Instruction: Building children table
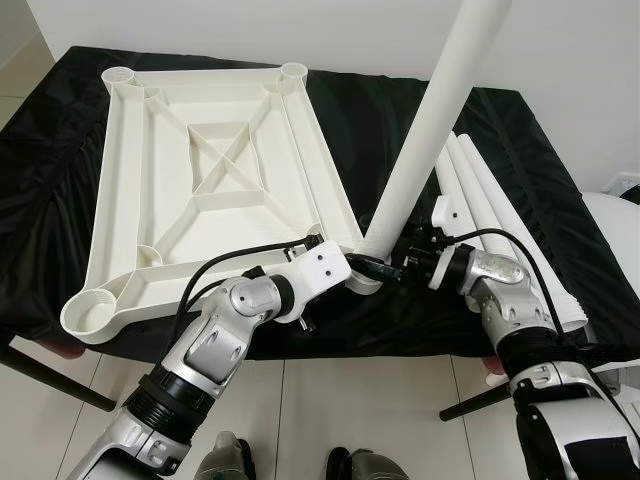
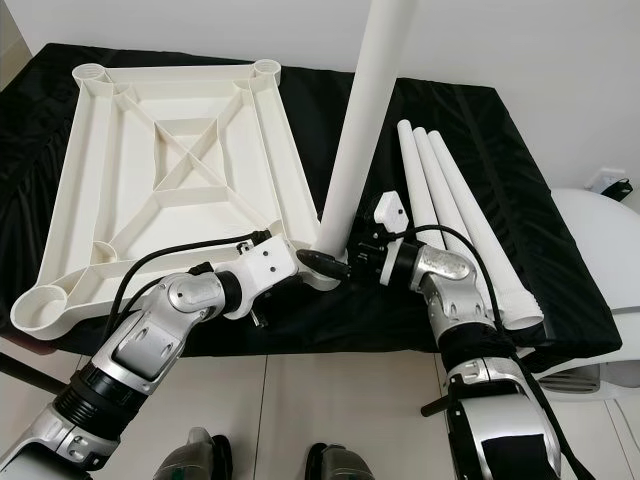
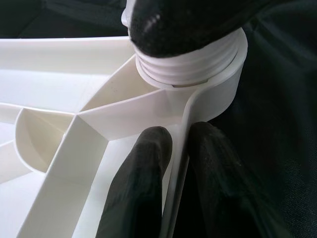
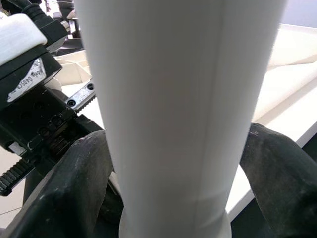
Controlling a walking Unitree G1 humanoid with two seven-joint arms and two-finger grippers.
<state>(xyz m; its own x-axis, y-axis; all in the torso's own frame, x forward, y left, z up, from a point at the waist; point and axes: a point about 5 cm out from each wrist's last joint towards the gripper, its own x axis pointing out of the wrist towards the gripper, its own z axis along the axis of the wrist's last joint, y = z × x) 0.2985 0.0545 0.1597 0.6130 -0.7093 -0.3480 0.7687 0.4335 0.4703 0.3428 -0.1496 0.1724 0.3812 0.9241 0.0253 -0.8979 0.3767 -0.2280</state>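
Note:
A white plastic tabletop (image 1: 220, 170) lies upside down on a black-covered table. One white leg (image 1: 430, 120) stands upright, slightly tilted, in the near right corner socket (image 3: 225, 94). Its threaded end (image 3: 188, 64) sits in that socket. My right gripper (image 2: 358, 255) is shut on the base of this leg (image 4: 173, 114), with one finger (image 4: 74, 188) on each side. My left gripper (image 3: 179, 148) is shut on the tabletop's thin rim (image 3: 176, 198) right beside the socket, its fingers (image 3: 143, 173) pinching the wall from both sides.
Three spare white legs (image 2: 450, 210) lie side by side on the black cloth (image 1: 40, 200) to the right of the tabletop. A white rounded object (image 2: 600, 240) stands at the far right. Tiled floor (image 1: 400, 410) lies below the table's near edge.

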